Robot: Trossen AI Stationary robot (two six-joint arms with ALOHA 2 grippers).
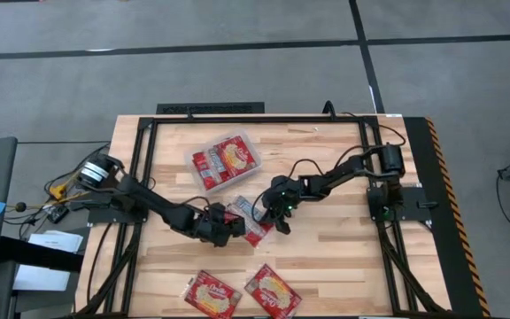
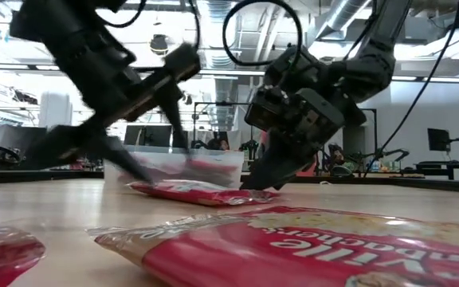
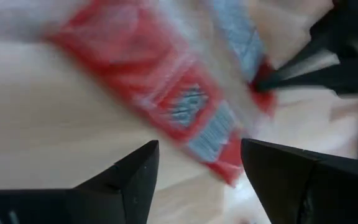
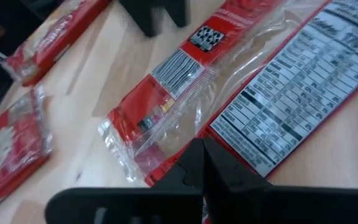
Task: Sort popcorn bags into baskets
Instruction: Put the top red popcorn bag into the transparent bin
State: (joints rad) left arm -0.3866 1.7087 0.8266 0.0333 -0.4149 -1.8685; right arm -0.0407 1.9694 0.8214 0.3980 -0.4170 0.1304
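Observation:
One red popcorn bag lies flat at mid-table, with its pale printed panel [image 4: 297,99] up and a barcode [image 4: 174,73] showing. My left gripper [image 1: 227,229] [image 3: 197,162] is open at its left side, low over the table. My right gripper [image 1: 282,219] [image 4: 202,163] is shut at its right side. The transparent tray [image 1: 200,174] toward the far edge holds several red bags [image 1: 228,158]. Two more bags [image 1: 211,293] [image 1: 273,291] lie flat near the near edge. My left gripper's lower finger [image 2: 138,171] is down beside the bag's left end [image 2: 146,188]; I cannot tell whether it touches. My right gripper is shut on the panel-up bag's red edge [image 4: 229,149], pinched at the fingertips, slanting down from the right. The bag lies on the table.
A black frame [image 1: 144,159] runs along the table's left, far and right sides, with cables on it. One near-edge bag [image 2: 293,247] fills the low view's foreground. Bare wood lies between the mid-table bag and the near-edge pair.

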